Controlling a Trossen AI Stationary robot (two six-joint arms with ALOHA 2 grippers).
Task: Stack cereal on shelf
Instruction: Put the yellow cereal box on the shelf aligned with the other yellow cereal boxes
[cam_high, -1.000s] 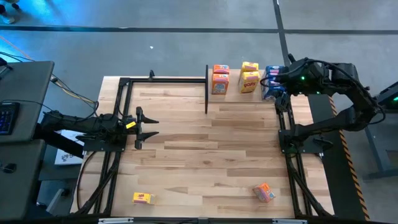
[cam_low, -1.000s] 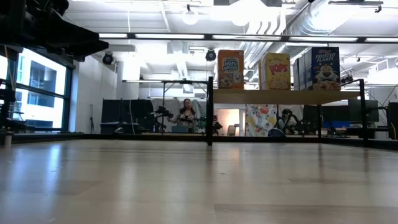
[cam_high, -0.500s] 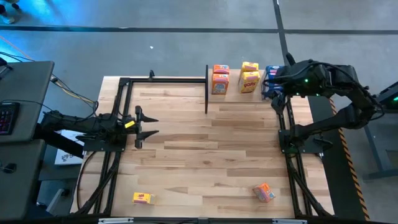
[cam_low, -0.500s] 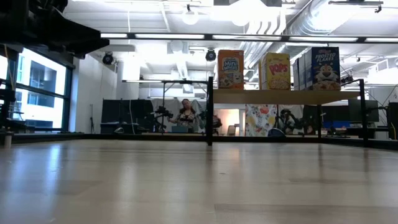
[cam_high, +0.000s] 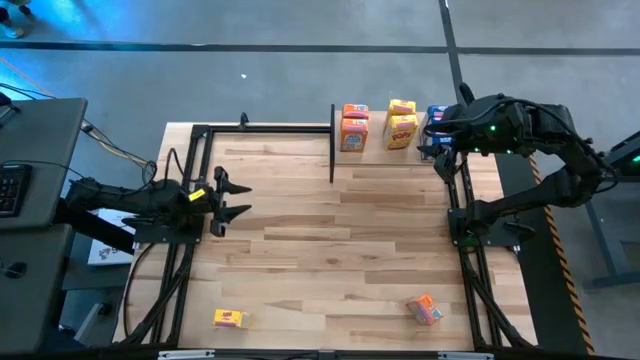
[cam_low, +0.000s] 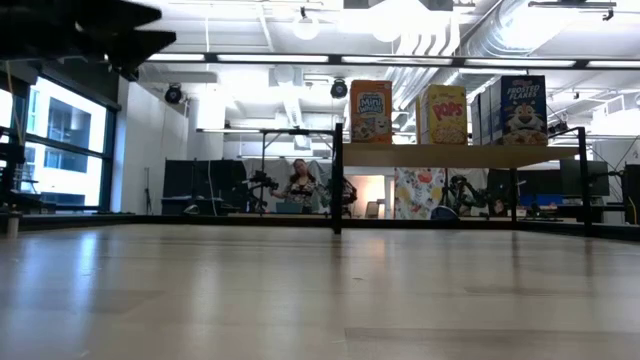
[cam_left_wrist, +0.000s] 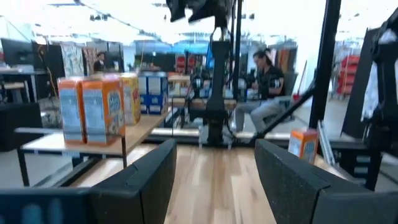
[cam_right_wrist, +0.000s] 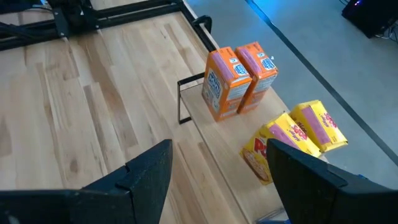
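Observation:
The shelf (cam_high: 375, 152) stands at the table's far right. On it stand orange boxes (cam_high: 354, 126), yellow boxes (cam_high: 402, 123) and blue boxes (cam_high: 437, 113), all upright on their bases; they also show in the low view (cam_low: 443, 114). A yellow box (cam_high: 231, 318) and an orange box (cam_high: 424, 309) lie loose on the tabletop near its front edge. My right gripper (cam_high: 434, 143) hovers open and empty above the shelf's right end, over the blue boxes. My left gripper (cam_high: 232, 198) is open and empty above the table's left side.
Black metal frame rails (cam_high: 190, 180) run along the table's left, far and right sides. The shelf's black upright (cam_high: 332, 140) stands at its left end. Bare planks (cam_high: 340, 240) lie between the shelf and the two loose boxes. A person (cam_low: 298, 186) sits in the room beyond.
My left gripper has risen a little. My right gripper has shifted slightly over the shelf's right end. The boxes on the shelf have stayed where they were.

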